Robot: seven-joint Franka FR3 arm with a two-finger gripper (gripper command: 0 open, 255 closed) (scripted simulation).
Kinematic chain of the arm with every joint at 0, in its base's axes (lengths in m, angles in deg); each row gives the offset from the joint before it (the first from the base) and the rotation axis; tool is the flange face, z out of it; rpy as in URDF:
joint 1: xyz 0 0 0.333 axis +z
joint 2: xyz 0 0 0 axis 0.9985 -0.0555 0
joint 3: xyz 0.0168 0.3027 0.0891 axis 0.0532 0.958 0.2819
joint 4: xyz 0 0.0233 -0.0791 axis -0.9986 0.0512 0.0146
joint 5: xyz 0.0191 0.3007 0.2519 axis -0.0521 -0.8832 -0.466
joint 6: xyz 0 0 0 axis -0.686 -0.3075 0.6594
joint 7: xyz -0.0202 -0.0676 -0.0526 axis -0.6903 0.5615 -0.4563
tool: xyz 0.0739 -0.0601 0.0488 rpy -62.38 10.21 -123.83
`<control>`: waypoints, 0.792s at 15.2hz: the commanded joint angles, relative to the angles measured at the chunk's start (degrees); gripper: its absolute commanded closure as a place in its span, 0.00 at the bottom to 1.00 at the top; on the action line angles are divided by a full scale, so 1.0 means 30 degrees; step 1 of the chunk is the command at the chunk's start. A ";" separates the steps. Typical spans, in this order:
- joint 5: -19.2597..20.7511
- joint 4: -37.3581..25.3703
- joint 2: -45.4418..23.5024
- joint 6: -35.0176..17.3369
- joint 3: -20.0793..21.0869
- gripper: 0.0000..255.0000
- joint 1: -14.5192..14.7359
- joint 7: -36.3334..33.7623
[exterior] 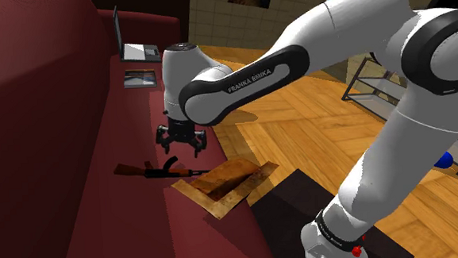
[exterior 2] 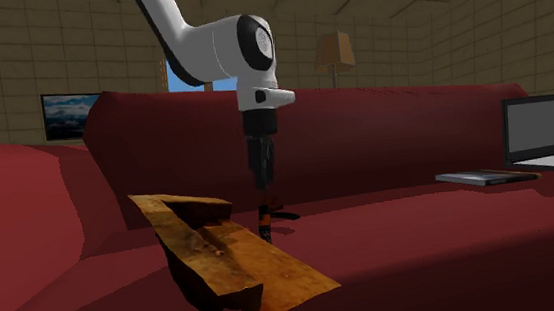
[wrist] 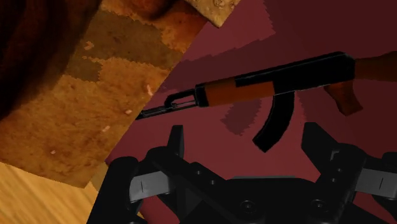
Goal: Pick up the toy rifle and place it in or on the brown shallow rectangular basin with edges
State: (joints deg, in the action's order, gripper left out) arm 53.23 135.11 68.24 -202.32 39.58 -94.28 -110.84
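The toy rifle point(wrist: 254, 86) lies flat on the red sofa point(exterior: 77, 155), at nine o'clock of the brown basin point(exterior: 230, 180) in the shoulder view. Probably light and stiff (slim too): take its orange middle. The claw point(wrist: 245, 137) hovers above, spread apart.

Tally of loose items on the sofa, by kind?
Toy rifle: 1
Brown basin: 1
Laptop: 1
Flat grey pad: 1
Total: 4
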 commanded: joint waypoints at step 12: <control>0.4845 -0.3274 -0.6193 -0.1100 -0.1892 0.00 0.2315 -0.6148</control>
State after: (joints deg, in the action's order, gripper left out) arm 67.19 124.99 50.30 -204.77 34.26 -87.44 -129.03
